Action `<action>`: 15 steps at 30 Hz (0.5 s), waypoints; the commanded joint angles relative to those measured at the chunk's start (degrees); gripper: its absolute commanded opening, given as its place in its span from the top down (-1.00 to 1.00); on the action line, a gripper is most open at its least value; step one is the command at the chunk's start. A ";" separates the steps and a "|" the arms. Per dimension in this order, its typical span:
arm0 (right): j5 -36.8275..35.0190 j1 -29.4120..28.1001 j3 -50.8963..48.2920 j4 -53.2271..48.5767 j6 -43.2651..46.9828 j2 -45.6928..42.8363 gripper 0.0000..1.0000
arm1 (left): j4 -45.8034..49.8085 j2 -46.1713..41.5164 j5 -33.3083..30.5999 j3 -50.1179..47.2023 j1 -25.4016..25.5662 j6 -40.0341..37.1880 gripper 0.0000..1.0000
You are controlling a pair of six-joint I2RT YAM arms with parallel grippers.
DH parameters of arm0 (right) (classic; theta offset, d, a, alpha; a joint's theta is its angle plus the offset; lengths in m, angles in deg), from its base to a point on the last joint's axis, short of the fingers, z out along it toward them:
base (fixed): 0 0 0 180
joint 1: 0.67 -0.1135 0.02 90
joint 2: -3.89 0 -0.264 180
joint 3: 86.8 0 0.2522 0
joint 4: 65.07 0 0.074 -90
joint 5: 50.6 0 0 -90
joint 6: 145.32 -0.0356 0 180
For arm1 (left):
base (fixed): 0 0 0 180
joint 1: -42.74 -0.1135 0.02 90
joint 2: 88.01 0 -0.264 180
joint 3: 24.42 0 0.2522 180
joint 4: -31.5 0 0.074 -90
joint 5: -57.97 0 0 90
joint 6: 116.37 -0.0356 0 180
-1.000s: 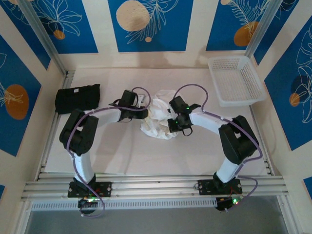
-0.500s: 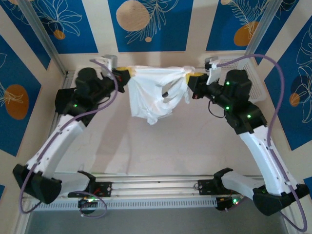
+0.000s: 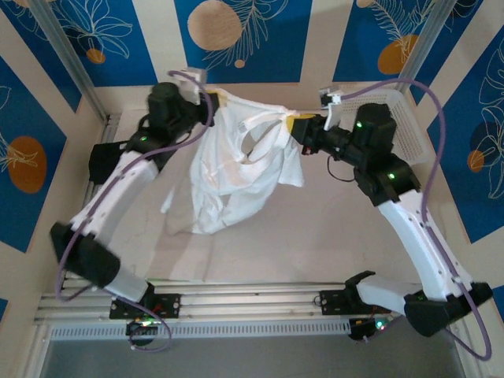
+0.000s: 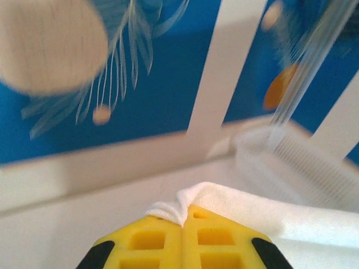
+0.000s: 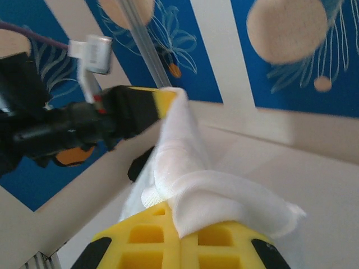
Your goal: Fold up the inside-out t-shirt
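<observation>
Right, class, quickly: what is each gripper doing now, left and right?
Left gripper: shut on the t-shirt.
Right gripper: shut on the t-shirt.

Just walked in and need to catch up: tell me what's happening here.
Two robot arms hold a white t-shirt up between them above the table. The left fingers and right fingers are each shut on its upper edge, and the cloth hangs down crumpled, not yet folded.
</observation>
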 commanded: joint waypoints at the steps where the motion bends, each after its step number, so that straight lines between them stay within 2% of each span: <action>1: -3.00 1.96 -2.67 0.50 -4.30 5.66 1.00 | 10.35 8.36 -7.12 4.88 -0.83 -2.85 0.52; 3: -1.87 3.59 -3.56 0.51 -5.70 9.34 1.00 | 14.19 9.82 -8.76 3.69 -0.92 -2.91 0.17; 4: -0.98 4.65 -3.91 0.51 -6.20 11.52 1.00 | 12.63 7.91 -8.43 -0.78 -0.83 -1.87 0.06; 8: 0.59 8.17 -5.00 0.79 -6.79 18.11 1.00 | -3.08 -6.24 -2.38 -27.21 1.14 5.34 -0.27; 11: 1.82 10.22 -4.62 0.50 -6.22 21.77 1.00 | -6.67 -11.47 -1.46 -39.19 5.40 6.46 -0.36; 15: 1.40 11.82 -4.58 0.02 -4.96 23.56 1.00 | -7.82 -8.68 1.17 -44.00 8.90 7.39 -0.36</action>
